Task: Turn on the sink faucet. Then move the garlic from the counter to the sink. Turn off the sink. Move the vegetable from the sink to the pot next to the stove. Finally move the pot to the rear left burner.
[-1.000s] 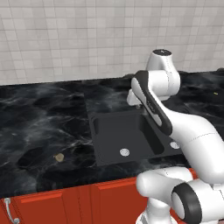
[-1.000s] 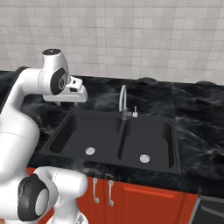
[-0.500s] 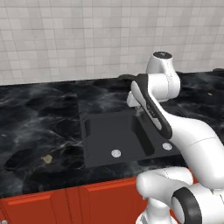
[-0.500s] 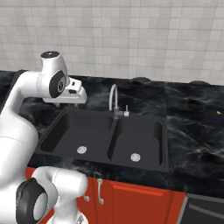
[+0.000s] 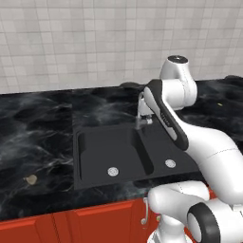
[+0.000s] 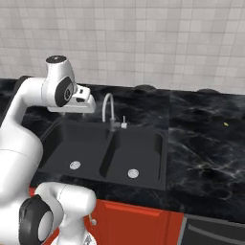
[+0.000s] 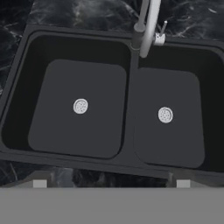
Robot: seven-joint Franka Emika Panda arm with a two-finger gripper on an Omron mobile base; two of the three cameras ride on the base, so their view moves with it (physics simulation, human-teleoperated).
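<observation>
I'm looking into a rendered home kitchen. A dark double-basin sink (image 5: pixel 118 152) sits sunk into a glossy black marble surface (image 5: pixel 38 128), a slim gooseneck faucet (image 6: pixel 109 107) standing at the sink's rear edge. Red cabinet fronts (image 6: pixel 134 225) run beneath the surface's front edge, and pale square wall tiles (image 6: pixel 143 43) rise behind it.

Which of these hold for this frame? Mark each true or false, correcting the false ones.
1. The garlic lies on the counter left of the sink. True.
2. The garlic sits in the sink's left bowl. False: both bowls hold only their drains.
3. The gripper holds the faucet lever. False: it is open, above the sink.
4. The sink faucet stands behind the divider between the bowls. True.
</observation>
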